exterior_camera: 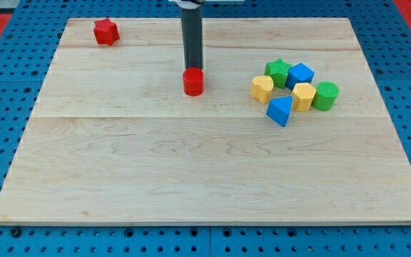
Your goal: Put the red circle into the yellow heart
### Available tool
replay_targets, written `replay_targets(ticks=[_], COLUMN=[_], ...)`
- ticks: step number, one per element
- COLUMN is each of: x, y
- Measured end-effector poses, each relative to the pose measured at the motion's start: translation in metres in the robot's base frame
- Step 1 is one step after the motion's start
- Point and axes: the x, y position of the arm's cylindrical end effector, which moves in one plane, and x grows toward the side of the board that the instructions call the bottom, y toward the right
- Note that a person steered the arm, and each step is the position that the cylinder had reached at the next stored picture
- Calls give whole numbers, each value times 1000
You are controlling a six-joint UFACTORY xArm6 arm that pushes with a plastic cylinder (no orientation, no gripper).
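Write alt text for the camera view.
My tip sits just behind the red circle at the board's upper middle, left of the yellow heart in a six-block cluster; a red star lies top left.

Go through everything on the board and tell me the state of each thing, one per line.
My tip: down at the red circle's far edge, apparently touching it.
Red circle: upright, alone mid-board, apart from the cluster.
Yellow heart: cluster's left edge, beside the green star.
Green star: cluster's top left.
Blue cube: cluster's top.
Yellow hexagon: between blue cube and green cylinder.
Green cylinder: cluster's right end.
Blue triangle: cluster's bottom.
Red star: alone, top left.
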Motion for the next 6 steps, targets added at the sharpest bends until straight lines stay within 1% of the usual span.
replay_targets(ticks=[1,2,3,4,5,6], x=[4,12,37,52,67,92], y=[-32,-50,-7,49,27,51])
